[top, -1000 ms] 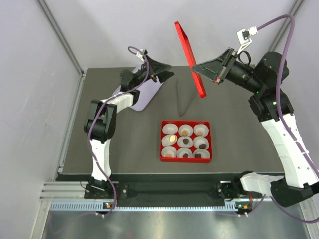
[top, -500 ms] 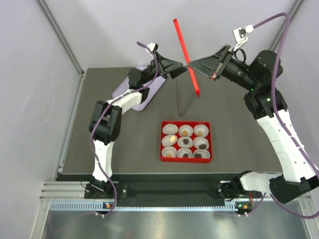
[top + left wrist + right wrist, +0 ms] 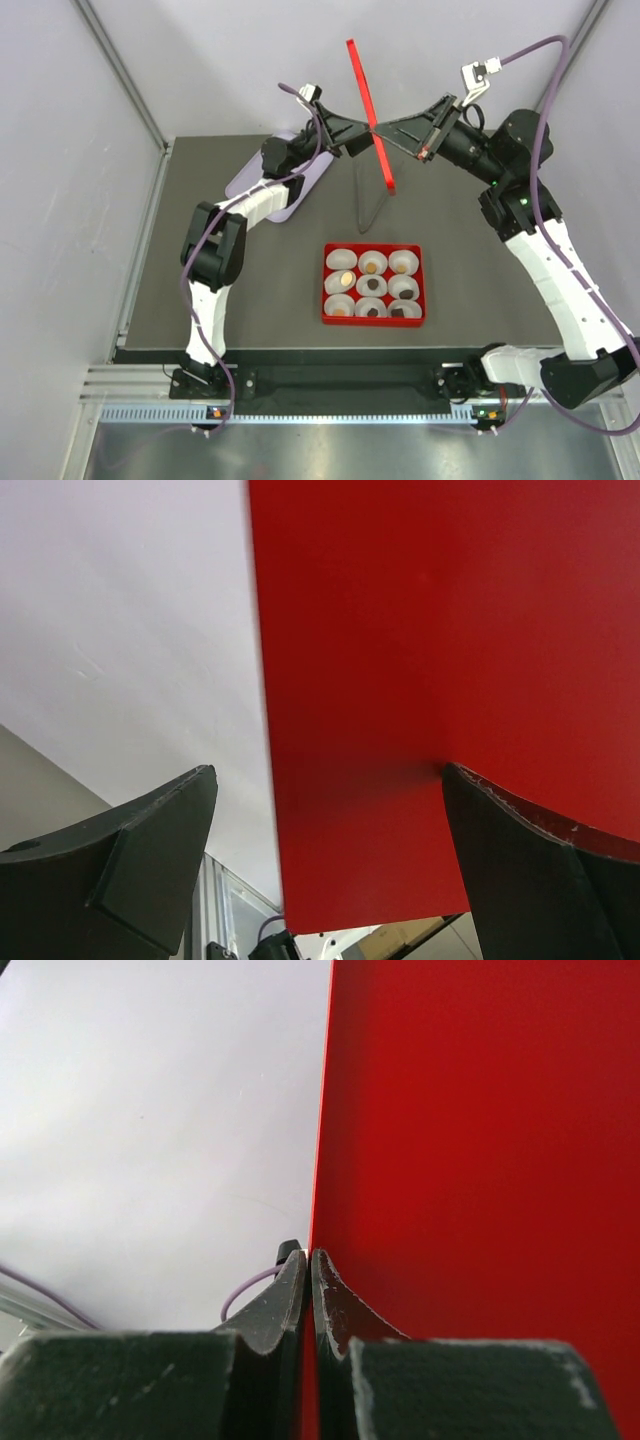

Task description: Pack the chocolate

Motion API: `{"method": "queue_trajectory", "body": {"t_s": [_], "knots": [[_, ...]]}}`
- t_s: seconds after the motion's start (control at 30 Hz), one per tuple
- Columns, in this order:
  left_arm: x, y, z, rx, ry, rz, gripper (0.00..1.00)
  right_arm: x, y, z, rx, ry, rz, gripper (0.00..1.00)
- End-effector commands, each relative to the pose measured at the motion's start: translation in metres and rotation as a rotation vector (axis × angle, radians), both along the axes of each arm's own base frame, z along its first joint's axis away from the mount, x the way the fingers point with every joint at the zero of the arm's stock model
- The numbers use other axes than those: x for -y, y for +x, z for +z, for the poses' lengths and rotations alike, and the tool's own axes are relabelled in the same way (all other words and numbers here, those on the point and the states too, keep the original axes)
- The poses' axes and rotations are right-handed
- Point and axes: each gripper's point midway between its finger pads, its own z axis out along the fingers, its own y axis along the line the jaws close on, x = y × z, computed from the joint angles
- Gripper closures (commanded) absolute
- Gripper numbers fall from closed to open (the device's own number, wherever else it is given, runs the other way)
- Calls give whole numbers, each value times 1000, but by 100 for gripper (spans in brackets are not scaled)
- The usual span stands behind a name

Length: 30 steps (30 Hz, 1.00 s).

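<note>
Nine white cups (image 3: pixel 343 260) sit three by three in a red tray (image 3: pixel 374 321) toward 6 o'clock on the dark surface (image 3: pixel 250 290), seen from above; the chocolate (image 3: pixel 372 285) lies inside these cups, one small piece to a cup where any shows; tan or orange pieces show in the top-middle, middle-left and bottom-left cups, dark pieces in the centre, middle-right, bottom-middle and bottom-right cups; the two top corner cups look pale and I cannot tell their contents. Thin tongs (image 3: pixel 368 205) lie on the surface at 12 o'clock from the tray; a lavender sheet (image 3: pixel 290 185) lies at 10 o'clock. Above the far edge a red lid (image 3: pixel 365 100) is held in the air, tilted on edge; the right end effector (image 3: pixel 383 130) pinches it from 3 o'clock, and the left end effector (image 3: pixel 358 138) meets it from 9 o'clock.

From the left wrist, the left end effector (image 3: pixel 329 770) is spread wide and grips nothing; the red lid (image 3: pixel 450 630) fills the space toward 1 o'clock, its edge between the two fingers (image 3: pixel 150 860).

From the right wrist, the right end effector (image 3: pixel 311 1255) is closed tight on the edge of the red lid (image 3: pixel 480 1160); its fingertips (image 3: pixel 285 1295) press the thin panel from both sides.
</note>
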Motion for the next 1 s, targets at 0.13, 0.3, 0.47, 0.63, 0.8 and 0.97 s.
{"method": "queue_trajectory", "body": {"t_s": [0.13,0.3,0.47,0.63,0.8,0.97], "knots": [[-30,-65,67,420,-238,-4,1,27,-1,16,82,77,-52,100],[-32,-66,68,410,-245,1,1,26,5,2,51,92,-23,100],[-33,-67,68,409,-241,1,3,41,20,-15,20,72,-68,100],[-32,-61,59,384,-224,-2,4,61,39,-39,-39,41,-136,100],[-31,-58,51,368,-215,-1,5,68,49,-53,-49,-20,-159,92],[-29,-55,47,361,-209,-1,5,75,54,-65,-44,-100,-202,75]]}}
